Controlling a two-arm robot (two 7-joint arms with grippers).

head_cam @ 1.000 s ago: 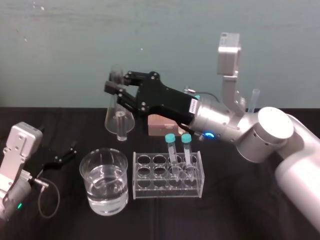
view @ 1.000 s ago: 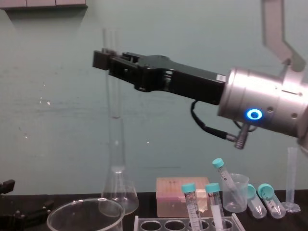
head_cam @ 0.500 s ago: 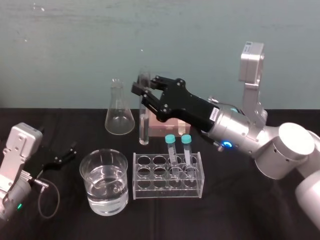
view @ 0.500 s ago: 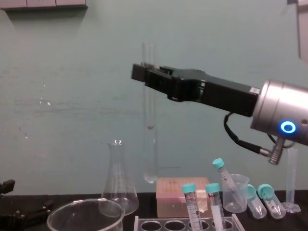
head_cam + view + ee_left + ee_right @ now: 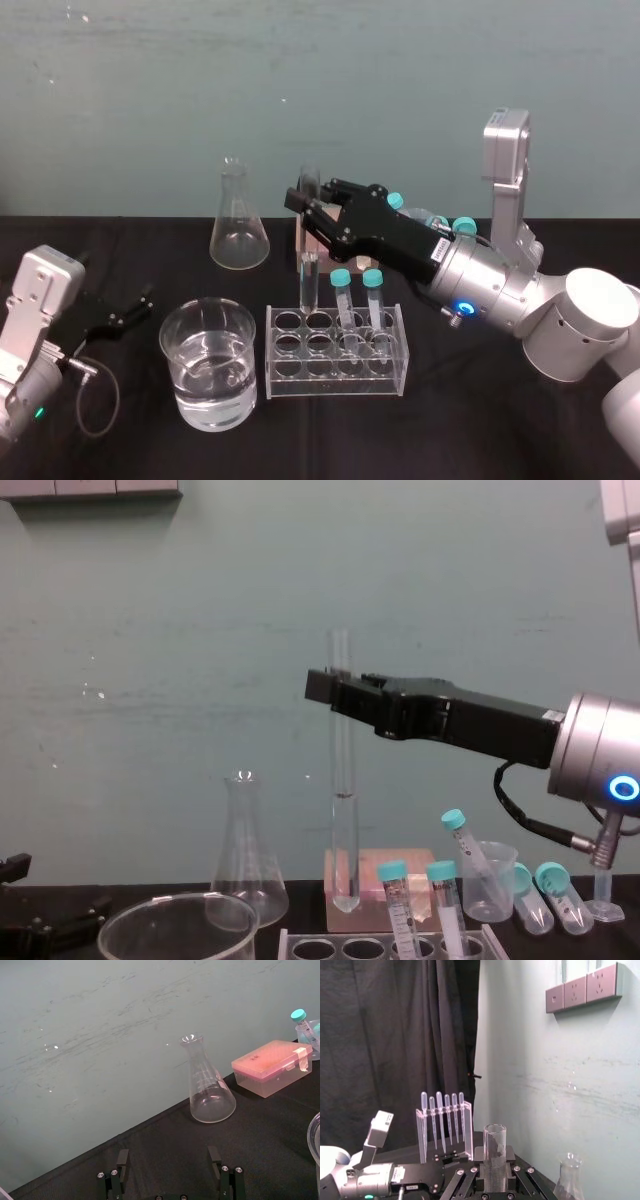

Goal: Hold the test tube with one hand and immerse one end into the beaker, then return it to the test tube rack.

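Black cloth covers the table (image 5: 480,420) in front of a pale teal wall, and over it the right gripper (image 5: 304,203) has carried the test tube (image 5: 308,268) sideways and down within the last second. A second ago the tube hung high beside the conical flask (image 5: 238,228), and half a second ago it was between the flask and the pink box (image 5: 365,875). Now it stands upright over the back row of the test tube rack (image 5: 337,388), towards the rack's left end. The jaws are clamped on the tube's upper part with its open mouth standing above them, as the right wrist view shows plainly. In the chest view the rounded bottom hangs just above the rack's top, not yet inside a hole, and I cannot tell which hole it lines up with. A faint level line in the tube's lower part looks like a little liquid. The beaker (image 5: 178,385) stands water-filled just left of the rack and apart from the tube, so the dip is probably done and the return is the step in hand. Two teal-capped tubes (image 5: 358,290) sit in the rack just right of the held tube, so the drop should stay straight to avoid knocking them or catching a hole's edge. The left gripper (image 5: 122,315) rests low at the far left, fingers spread and empty, unchanged.
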